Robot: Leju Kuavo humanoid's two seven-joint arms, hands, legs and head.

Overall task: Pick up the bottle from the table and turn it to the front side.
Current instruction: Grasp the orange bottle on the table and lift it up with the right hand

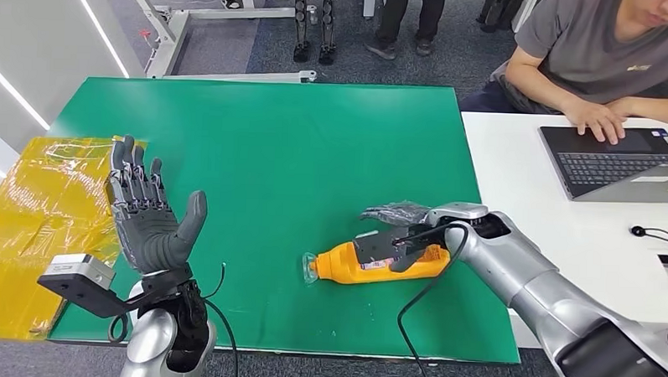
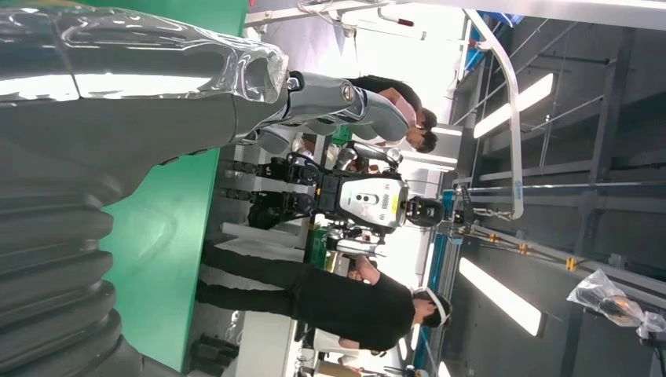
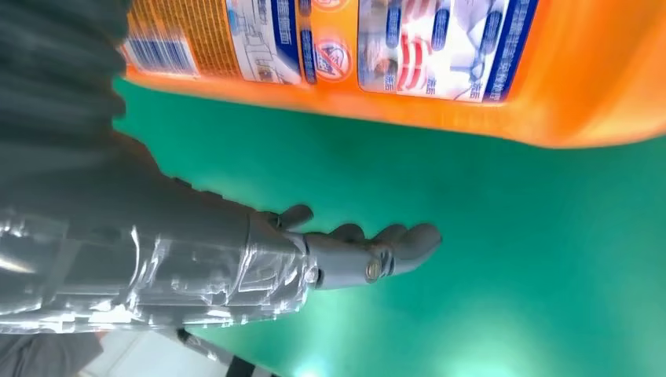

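An orange bottle [image 1: 345,268] with a printed label lies on its side on the green table [image 1: 273,153], cap end pointing left. My right hand [image 1: 400,241] is at the bottle's base end, dark fingers stretching out beyond the bottle. Up close, the bottle [image 3: 471,71] shows its label, and the fingers stretch over bare green surface, apart from the bottle. My left hand [image 1: 145,207] is raised above the table's left front corner, fingers spread and holding nothing; its grey outer edge looms large in the left wrist view.
A white table [image 1: 524,187] adjoins on the right, with a laptop [image 1: 617,161] that a seated person [image 1: 604,47] is typing on. A yellow sheet [image 1: 36,220] lies at the left. Another robot [image 2: 361,200] and a standing person [image 2: 330,294] are farther off.
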